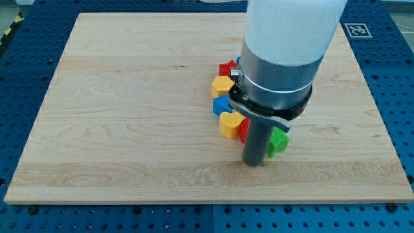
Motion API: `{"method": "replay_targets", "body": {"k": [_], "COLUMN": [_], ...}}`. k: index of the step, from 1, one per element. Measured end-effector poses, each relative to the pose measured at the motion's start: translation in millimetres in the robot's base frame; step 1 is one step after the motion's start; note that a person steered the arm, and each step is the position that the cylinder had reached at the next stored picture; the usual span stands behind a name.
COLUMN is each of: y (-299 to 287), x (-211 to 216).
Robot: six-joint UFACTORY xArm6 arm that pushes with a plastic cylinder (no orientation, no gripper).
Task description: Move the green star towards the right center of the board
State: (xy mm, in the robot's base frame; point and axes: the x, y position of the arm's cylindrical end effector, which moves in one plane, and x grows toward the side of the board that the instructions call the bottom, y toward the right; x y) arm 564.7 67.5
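The green star (279,140) lies right of the board's middle, low in the view, partly hidden by the arm. My tip (253,163) rests on the board just left of and below the green star, touching or nearly touching it. A yellow heart-like block (229,124) and a red block (244,129) sit just left of the rod. A blue block (220,105), a yellow block (222,85) and a red block (226,68) form a line going up the view from there.
The wooden board (129,110) lies on a blue perforated table (394,77). The arm's wide grey and white body (281,58) hides the board's area behind the block cluster. A marker tag (357,29) sits off the board's top right corner.
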Motion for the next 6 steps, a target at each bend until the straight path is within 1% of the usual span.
{"method": "replay_targets", "body": {"k": [3,6], "y": [13.2,15.4], "x": [0.0,-17.0]}}
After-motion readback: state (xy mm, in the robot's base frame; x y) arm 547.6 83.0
